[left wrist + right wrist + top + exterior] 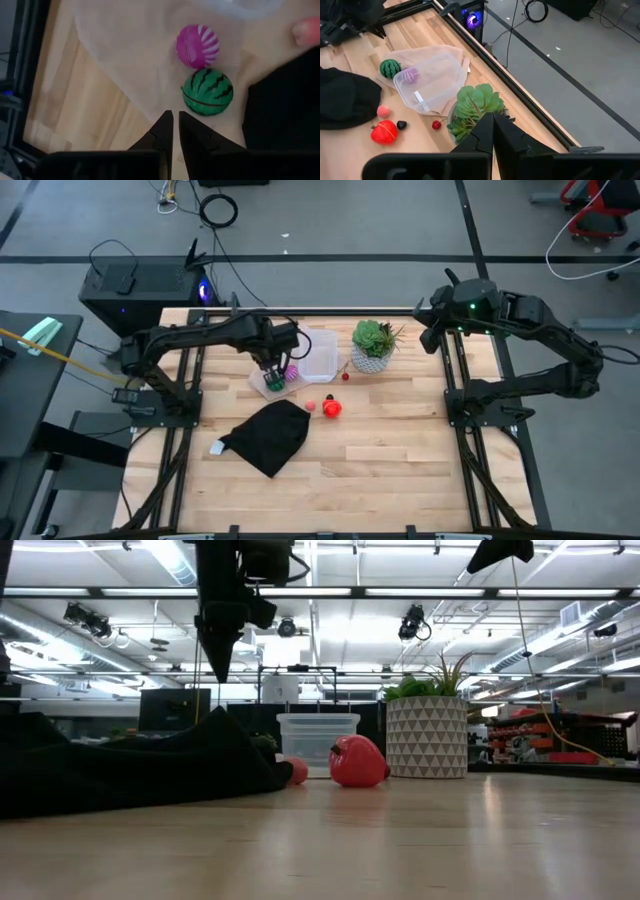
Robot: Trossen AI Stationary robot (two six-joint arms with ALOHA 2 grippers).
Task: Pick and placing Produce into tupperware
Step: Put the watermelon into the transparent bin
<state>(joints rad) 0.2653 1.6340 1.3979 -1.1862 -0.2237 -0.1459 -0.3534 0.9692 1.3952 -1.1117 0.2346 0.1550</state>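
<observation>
The table [400, 440] is pale wood in smooth, lightly sheened planks. The tupperware [427, 87] is cloudy translucent plastic, resting on a pale pink cloth [125, 55]. The green striped ball [206, 92] and magenta-purple piece [197, 46] look like glossy plastic. The black cloth [268, 435] is matt.
</observation>
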